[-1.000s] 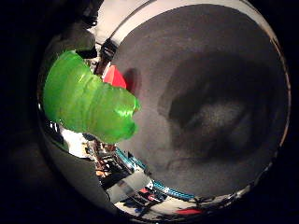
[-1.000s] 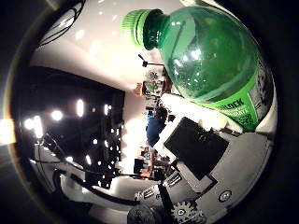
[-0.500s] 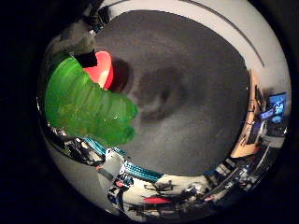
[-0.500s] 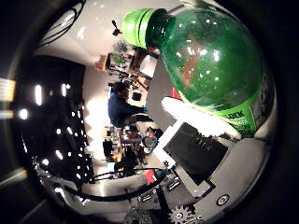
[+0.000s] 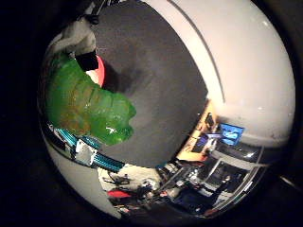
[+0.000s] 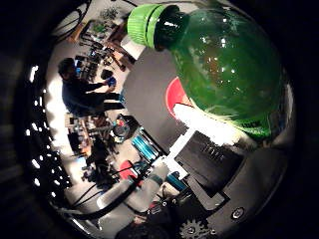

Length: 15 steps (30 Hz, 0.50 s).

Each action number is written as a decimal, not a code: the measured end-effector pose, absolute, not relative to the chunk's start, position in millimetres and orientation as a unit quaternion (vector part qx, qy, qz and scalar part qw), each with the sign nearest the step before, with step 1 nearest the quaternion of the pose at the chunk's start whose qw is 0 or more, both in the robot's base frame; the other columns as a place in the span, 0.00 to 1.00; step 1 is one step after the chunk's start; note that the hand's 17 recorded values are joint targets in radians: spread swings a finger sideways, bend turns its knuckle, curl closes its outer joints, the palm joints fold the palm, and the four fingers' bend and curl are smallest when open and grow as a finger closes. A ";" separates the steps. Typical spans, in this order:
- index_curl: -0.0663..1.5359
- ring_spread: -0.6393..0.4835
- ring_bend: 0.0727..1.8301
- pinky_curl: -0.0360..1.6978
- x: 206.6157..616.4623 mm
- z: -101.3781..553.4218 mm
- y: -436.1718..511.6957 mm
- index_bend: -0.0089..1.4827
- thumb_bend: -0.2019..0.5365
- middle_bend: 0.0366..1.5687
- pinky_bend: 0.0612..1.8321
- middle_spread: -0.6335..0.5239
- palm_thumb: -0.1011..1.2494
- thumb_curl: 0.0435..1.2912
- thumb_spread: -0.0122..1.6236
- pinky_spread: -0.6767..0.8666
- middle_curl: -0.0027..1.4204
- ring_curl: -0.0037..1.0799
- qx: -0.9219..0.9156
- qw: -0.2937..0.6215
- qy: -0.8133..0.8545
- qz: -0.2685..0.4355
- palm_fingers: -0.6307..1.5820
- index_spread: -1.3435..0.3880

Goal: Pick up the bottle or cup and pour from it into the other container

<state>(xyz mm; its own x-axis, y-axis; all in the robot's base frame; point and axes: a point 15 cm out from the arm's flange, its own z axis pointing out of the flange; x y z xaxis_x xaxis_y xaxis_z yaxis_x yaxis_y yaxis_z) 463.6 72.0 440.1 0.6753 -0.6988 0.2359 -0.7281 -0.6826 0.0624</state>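
A green plastic bottle (image 6: pixel 224 74) with a green screw cap (image 6: pixel 147 22) fills much of the thumb side palm view, close against my palm. Its ribbed lower body (image 5: pixel 87 106) shows in the little finger side view. My hand (image 6: pixel 209 159) is shut on the bottle, a white and black finger lying across its label. The bottle is held above a dark grey table (image 5: pixel 156 90). A red container (image 6: pixel 177 97) stands on that table, partly hidden behind the bottle; its rim also shows as a red container (image 5: pixel 98 71) beside the bottle's base.
A white border (image 5: pixel 236 71) runs along the table's far side. Beyond the table edge lie a teal rail (image 6: pixel 147 147) and room clutter. A person stands well away in the room.
The whole picture has swung, so my hand has turned with the bottle. The table and the red container now show under the bottle's neck in the thumb side view.
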 end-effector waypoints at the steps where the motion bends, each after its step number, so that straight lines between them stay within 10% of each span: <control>1: 0.67 0.31 0.73 0.47 464.5 440.9 75.4 0.53 0.23 0.66 0.79 0.29 0.78 0.48 0.42 0.27 0.73 0.76 0.913 0.088 -0.384 0.104 0.67 0.54; 15: 0.68 0.30 0.72 0.48 479.1 444.7 98.4 0.50 0.23 0.63 0.78 0.28 0.79 0.49 0.39 0.27 0.75 0.77 0.889 0.293 -0.283 0.210 0.67 0.52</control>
<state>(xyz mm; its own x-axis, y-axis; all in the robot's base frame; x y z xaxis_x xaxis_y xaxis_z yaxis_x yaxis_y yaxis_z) 479.1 98.4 444.7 0.7516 -0.3809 0.5385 -0.6264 -0.6680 0.4017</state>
